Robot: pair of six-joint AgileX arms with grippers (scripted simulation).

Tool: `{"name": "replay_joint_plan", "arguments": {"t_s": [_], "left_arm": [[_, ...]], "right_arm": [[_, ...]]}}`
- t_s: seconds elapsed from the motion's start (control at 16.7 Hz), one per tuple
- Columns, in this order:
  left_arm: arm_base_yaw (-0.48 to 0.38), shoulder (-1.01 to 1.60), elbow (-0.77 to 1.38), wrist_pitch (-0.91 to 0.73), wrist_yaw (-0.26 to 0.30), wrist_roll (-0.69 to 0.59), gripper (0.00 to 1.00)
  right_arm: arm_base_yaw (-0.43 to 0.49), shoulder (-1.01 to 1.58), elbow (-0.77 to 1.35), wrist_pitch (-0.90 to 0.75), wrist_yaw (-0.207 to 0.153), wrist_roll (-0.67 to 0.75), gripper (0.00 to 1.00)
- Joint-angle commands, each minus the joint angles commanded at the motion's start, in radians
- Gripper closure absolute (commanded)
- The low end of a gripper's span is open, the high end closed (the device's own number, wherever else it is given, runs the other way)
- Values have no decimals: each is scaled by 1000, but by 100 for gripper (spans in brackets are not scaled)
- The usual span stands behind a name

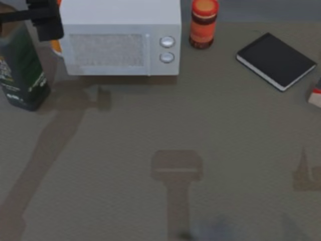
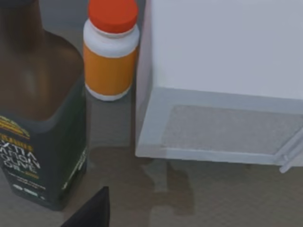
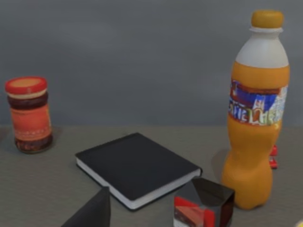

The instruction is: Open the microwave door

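One microwave (image 1: 120, 35) — door (image 1: 107, 50) closed, two knobs (image 1: 167, 49).

You've got the top cam angled down at the bench (image 1: 150, 175). Left wrist cam sits close on the microwave (image 2: 222, 47), which top also catches. Right wrist cam faces the black book (image 3: 135, 168), seen from top too.

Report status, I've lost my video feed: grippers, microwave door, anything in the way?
Left gripper up at microwave's left corner; right arm out of top view. Microwave door shut. Olive oil bottle and orange pill bottle crowd hinge side.
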Motion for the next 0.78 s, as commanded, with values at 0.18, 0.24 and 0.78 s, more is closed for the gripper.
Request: {"name": "replay_joint_plan", "arguments": {"t_s": [0.18,0.24,0.78], "left_arm": [[-78,291,322,-146,-37,-76,0],[-103,381,419,-193,-49,-100,0],[-258,969,984,-521,-129,-242,0]], "right_arm": [[0,0,0,0,0,0,0],[0,0,0,0,0,0,0],[0,0,0,0,0,0,0]]}}
